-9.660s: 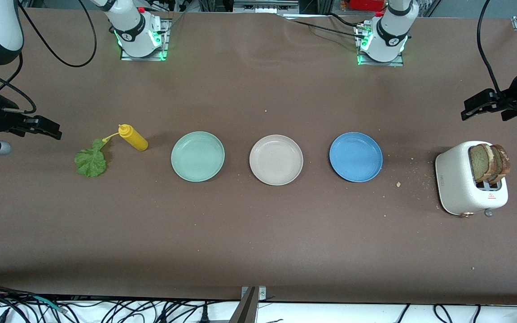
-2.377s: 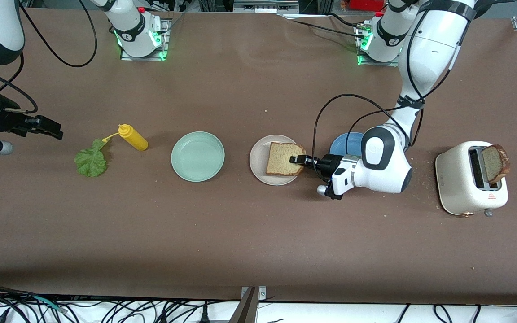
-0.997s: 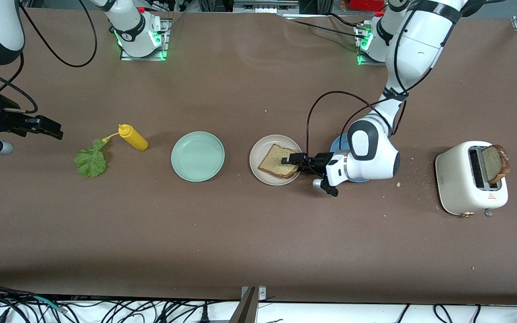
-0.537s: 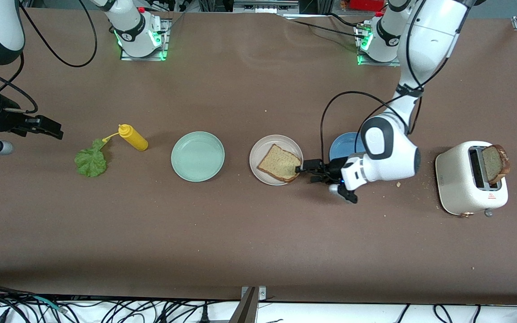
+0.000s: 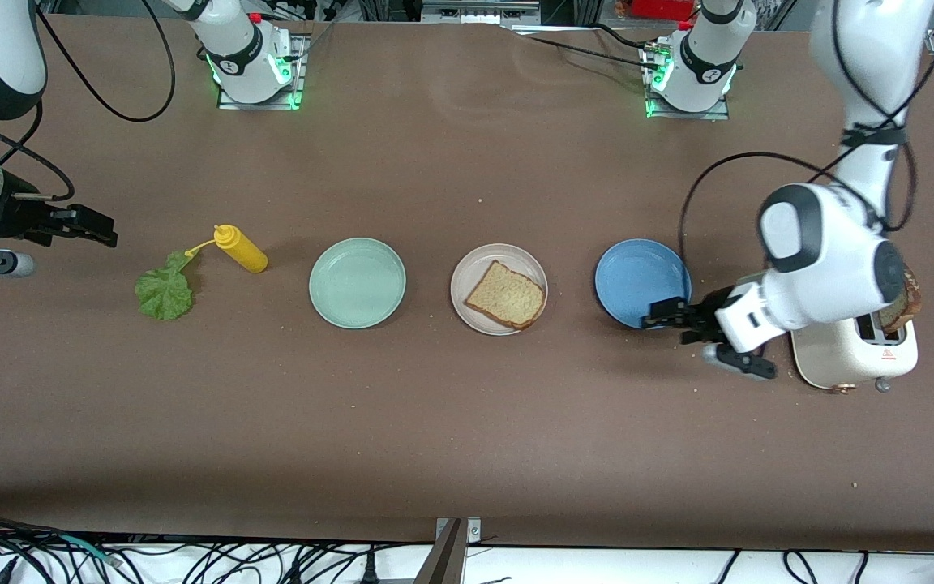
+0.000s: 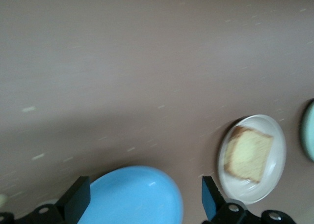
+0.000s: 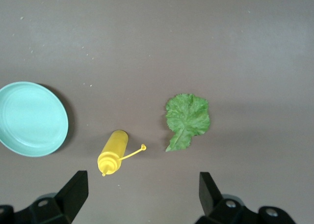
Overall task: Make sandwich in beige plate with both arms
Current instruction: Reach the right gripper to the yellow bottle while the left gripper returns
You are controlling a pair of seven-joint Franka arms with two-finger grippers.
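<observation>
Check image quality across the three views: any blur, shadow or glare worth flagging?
Left wrist view: smeared by motion, the blue plate and the bread slice on the beige plate look soft. Right wrist view: sharp, the lettuce leaf and the yellow squeeze bottle crisp with faint shadows. Front view: evenly lit, a dark band along the table's near edge, green glow at both arm bases.

Bread slice (image 5: 506, 294) unobstructed above; yellow bottle (image 5: 242, 249) crowds lettuce (image 5: 164, 291)
</observation>
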